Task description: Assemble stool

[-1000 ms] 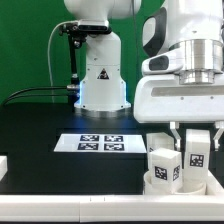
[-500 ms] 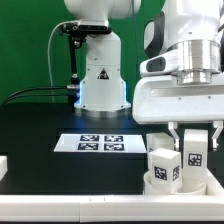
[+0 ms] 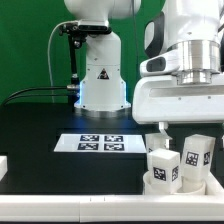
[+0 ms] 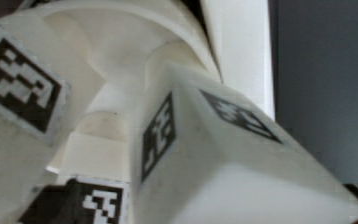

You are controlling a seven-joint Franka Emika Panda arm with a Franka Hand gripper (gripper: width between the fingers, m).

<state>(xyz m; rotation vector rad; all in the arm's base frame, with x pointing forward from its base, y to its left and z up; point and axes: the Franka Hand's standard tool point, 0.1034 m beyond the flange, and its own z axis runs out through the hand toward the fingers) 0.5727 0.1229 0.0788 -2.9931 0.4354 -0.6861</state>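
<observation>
The round white seat [image 3: 152, 182] lies on the black bench [image 3: 40, 125] at the exterior view's lower right, a shallow plastic dish with a raised rim. Three short, chunky white legs stand up out of it, close together: two legs [image 3: 163, 166] toward the exterior view's left, one behind the other, the third leg [image 3: 194, 160] toward its right, tilted slightly. Each is a smooth, blocky piece with a black-and-white square tag on its face.

The hand [image 3: 186, 130] hangs directly above the legs, its two pale fingers [image 3: 160, 130] pointing down toward their tops. It is open and grips nothing.

In the wrist view the legs fill the frame: glossy white plastic with flat faces and softened edges, one near leg [image 4: 211, 150] showing tags on two adjoining sides.

The marker board [image 3: 100, 143], thin and flat with several printed tags, lies on the bench toward the exterior view's left of the seat, well apart from it.
</observation>
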